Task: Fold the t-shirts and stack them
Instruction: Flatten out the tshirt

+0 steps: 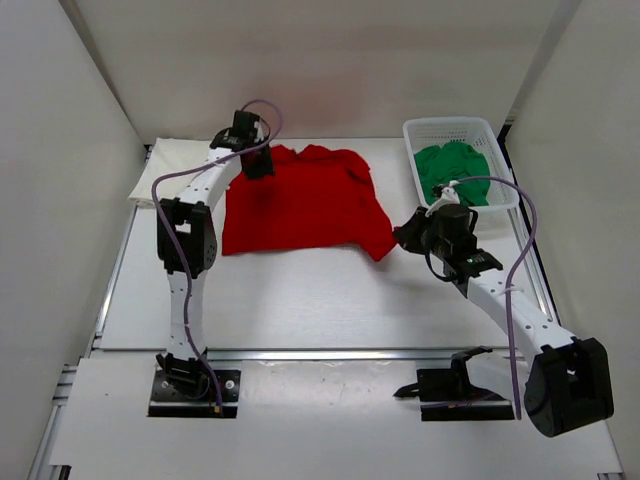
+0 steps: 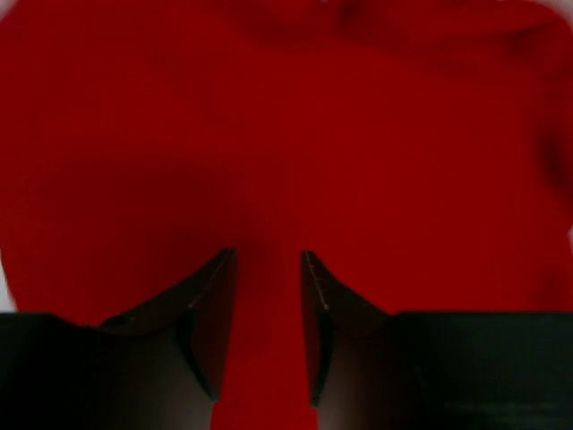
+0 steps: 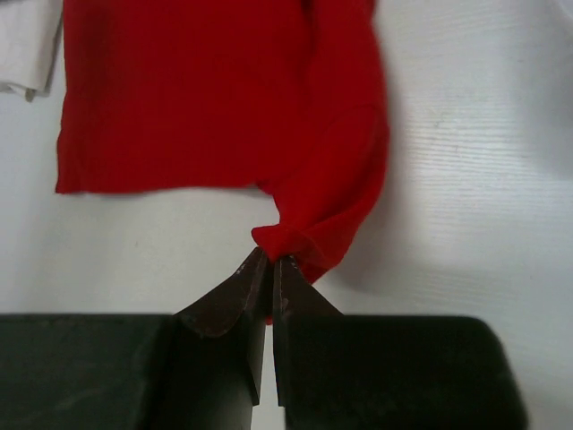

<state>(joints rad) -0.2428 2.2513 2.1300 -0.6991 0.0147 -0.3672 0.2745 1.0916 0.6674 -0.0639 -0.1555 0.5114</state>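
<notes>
The red t-shirt (image 1: 300, 205) lies spread out in the middle of the table and fills the left wrist view (image 2: 286, 125). My left gripper (image 1: 258, 168) hovers over its far left part, jaws apart (image 2: 269, 255) with red cloth showing flat between them. My right gripper (image 1: 403, 237) is shut on the shirt's near right corner, which bunches at the fingertips (image 3: 271, 260). The white t-shirt (image 1: 185, 160) lies flat at the far left, its edge also visible from the right wrist (image 3: 27, 49). The green t-shirt (image 1: 455, 172) sits crumpled in the basket.
A white mesh basket (image 1: 450, 125) stands at the far right of the table. White walls close in the table on the left, right and back. A metal rail (image 1: 320, 353) runs along the near edge, ahead of the arm bases.
</notes>
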